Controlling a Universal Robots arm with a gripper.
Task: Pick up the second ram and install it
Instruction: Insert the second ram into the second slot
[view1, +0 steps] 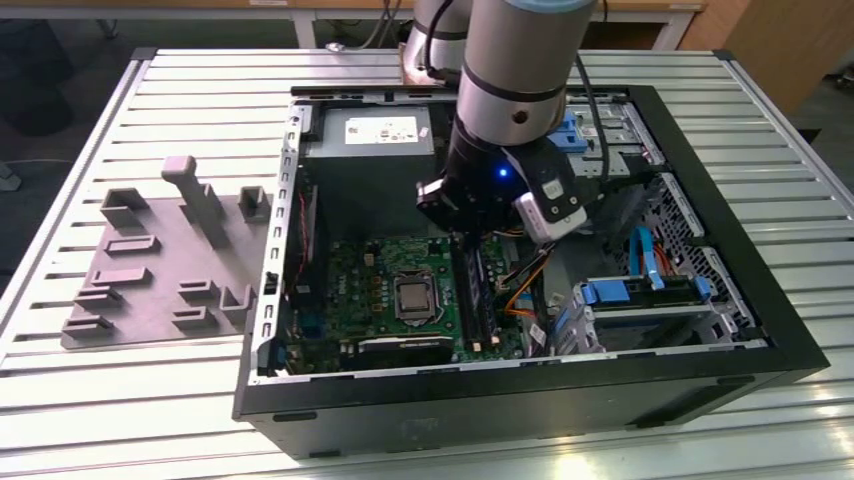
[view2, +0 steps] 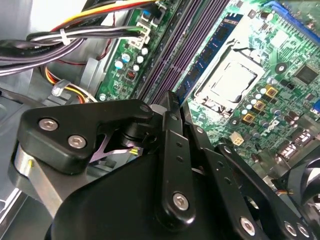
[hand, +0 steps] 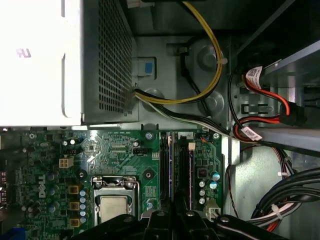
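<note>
Black jointed fingers (view2: 172, 150) of the gripper (view2: 169, 100) fill the foreground of the second wrist view. They are drawn tightly together, their tips meeting in a narrow point just above the bank of long black memory slots (view2: 167, 55) on the green motherboard (view2: 280, 65). Something thin seems to be pinched between the tips.

A thin, long blue-green memory stick stands on edge in the slot on the processor-socket side. I take it to be the second ram (view2: 212, 50), though I cannot rule out that it is an earlier stick. It runs up in line with the fingertips and looks held between them. In the first wrist view it reads as a bluish strip (hand: 170, 170) running along the slots and straight up to the gripper (hand: 175, 216).

In the exterior view the gripper (view1: 463, 238) is lowered deep into the open black computer case (view1: 747, 330), which lies on the ribbed metal worktop (view1: 160, 400). It is well apart from the grey moulded parts fixture (view1: 147, 270).

Judging by this, picking up is behind us and the work stands at the seating stage; full latching cannot be confirmed.
</note>
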